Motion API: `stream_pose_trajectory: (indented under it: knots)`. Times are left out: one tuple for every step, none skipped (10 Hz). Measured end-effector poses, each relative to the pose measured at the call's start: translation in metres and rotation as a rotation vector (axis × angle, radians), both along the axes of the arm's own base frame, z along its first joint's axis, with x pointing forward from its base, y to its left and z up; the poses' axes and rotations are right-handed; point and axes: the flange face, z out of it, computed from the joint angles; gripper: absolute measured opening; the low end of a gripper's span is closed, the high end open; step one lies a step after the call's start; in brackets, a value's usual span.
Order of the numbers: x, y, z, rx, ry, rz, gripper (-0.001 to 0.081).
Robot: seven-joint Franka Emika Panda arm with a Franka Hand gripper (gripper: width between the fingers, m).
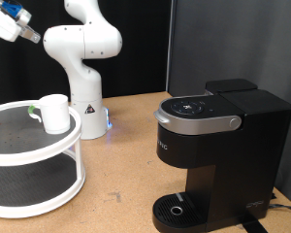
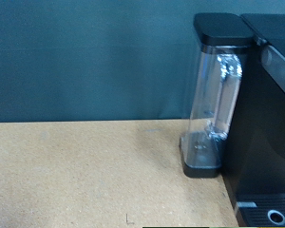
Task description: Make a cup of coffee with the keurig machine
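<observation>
The small white cup [image 1: 54,113] stands upright on the top tier of a round white two-tier stand [image 1: 19,150] at the exterior view's left. The black keurig machine [image 1: 218,155] stands at the right, lid shut, with its silver-grey handle [image 1: 199,122] and round drip tray [image 1: 177,208] empty. In the wrist view the machine's black side [image 2: 266,114] and its clear water tank [image 2: 214,109] show. The arm's hand [image 1: 12,21] is high at the exterior view's top left, far above the cup. The gripper's fingers show only in the exterior view.
The white robot base [image 1: 85,107] stands behind the stand with a small blue light beside it. A brown wooden tabletop [image 1: 116,175] lies between stand and machine. A dark curtain [image 2: 85,57] hangs behind.
</observation>
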Motion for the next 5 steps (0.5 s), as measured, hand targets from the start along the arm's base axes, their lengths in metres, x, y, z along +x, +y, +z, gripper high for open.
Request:
stream_pose_trajectory:
  knots:
    - [-0.002, -0.006, 0.0, -0.004, -0.005, -0.018, 0.0]
    - [-0.004, -0.009, 0.001, -0.003, -0.007, -0.027, 0.0]
    - [-0.005, -0.013, 0.001, -0.002, -0.01, -0.033, 0.0]
    - [-0.006, -0.015, 0.001, 0.0, -0.013, -0.034, 0.0]
    - [-0.006, -0.018, 0.001, 0.003, -0.014, -0.033, 0.0]
